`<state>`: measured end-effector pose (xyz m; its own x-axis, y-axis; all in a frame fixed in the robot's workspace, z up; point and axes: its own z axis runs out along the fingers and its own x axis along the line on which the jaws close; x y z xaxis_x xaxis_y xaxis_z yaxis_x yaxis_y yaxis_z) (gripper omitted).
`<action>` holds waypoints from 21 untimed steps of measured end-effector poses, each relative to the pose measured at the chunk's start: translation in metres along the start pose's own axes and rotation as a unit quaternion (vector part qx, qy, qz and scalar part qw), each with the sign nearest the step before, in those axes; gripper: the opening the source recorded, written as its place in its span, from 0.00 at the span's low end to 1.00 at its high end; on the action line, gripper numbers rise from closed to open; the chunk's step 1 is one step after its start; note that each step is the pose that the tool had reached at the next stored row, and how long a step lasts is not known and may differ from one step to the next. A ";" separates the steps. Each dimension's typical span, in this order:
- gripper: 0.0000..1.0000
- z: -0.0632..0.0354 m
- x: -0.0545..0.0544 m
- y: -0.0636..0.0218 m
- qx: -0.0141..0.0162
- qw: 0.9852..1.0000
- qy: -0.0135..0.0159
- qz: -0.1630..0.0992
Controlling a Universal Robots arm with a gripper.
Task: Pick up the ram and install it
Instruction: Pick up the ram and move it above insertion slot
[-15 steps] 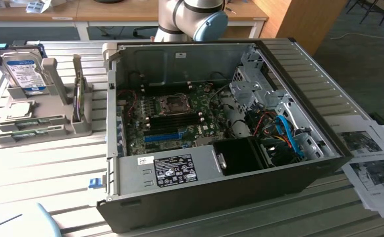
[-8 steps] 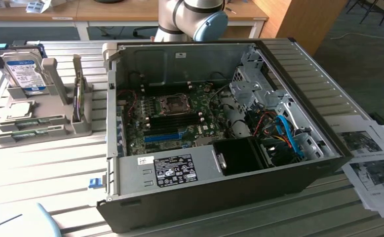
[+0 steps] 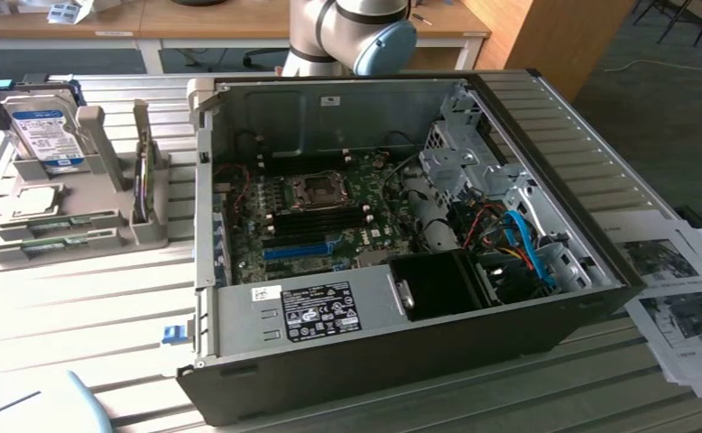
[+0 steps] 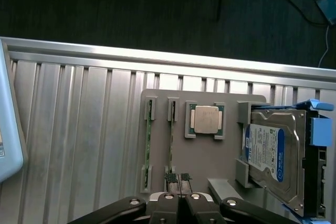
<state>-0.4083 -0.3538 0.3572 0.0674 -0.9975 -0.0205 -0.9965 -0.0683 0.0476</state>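
Observation:
Two ram sticks stand on edge in a grey holder [image 4: 210, 156]: one thin green ram [image 4: 148, 140] and a second ram [image 4: 171, 140] beside it. In the exterior view both rams [image 3: 60, 222] [image 3: 58, 242] lie in the holder at the exterior view's left. My gripper [image 4: 178, 178] hangs above the holder, shut with its black pads together and nothing between them, just off one end of the second ram. The open computer case [image 3: 592, 180] shows the motherboard with its black memory slots [image 3: 327, 219].
A silver processor [image 4: 205, 119] and a blue-labelled hard drive [image 4: 273, 156] sit in the same holder. A bright blue slot [image 3: 297, 250] lies near the memory slots. Paper sheets [image 3: 688, 307] lie at the exterior view's right. The arm [image 3: 351, 36] rises behind the case.

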 end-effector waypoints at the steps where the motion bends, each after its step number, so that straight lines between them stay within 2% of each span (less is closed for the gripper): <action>1: 0.09 0.0007 0.000 0.0000 0.000 1.000 0.000 0.000; 21: 0.09 0.0168 0.000 -0.0008 0.000 1.000 0.000 0.000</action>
<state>-0.4084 -0.3538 0.3405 0.0674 -0.9975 -0.0205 -0.9965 -0.0683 0.0476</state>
